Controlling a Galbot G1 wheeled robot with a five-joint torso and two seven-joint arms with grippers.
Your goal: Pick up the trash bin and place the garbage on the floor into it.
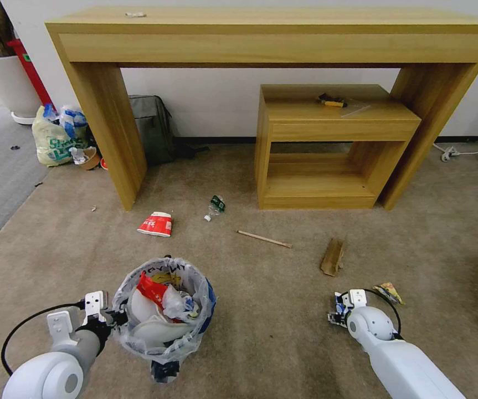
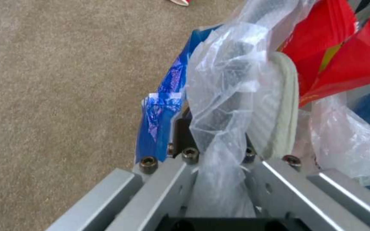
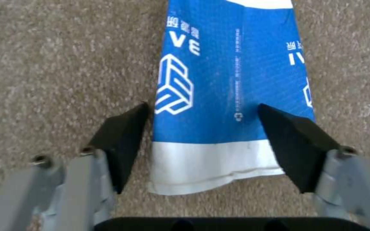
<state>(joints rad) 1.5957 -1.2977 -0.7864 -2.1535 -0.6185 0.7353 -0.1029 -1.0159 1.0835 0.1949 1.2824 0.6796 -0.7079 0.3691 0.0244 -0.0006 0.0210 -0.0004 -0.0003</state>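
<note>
Head view: the left gripper [image 1: 118, 317] is gripping, jaws closed, the rim of the small round blue bag-lined trash bin [image 1: 164, 310] at near left; near right, the right gripper [image 3: 202, 138] is straddling, jaws wide, a flattened blue-white paper cup [image 3: 232, 83] on the beige carpet floor [image 1: 272, 310].

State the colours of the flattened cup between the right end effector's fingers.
Blue with white print and white rim, paper cup; right wrist view.

Glossy white rounded arms, grey metal gripper links with dark hex screws, black wedge-shaped jaws, looping black cables at both wrists
</note>
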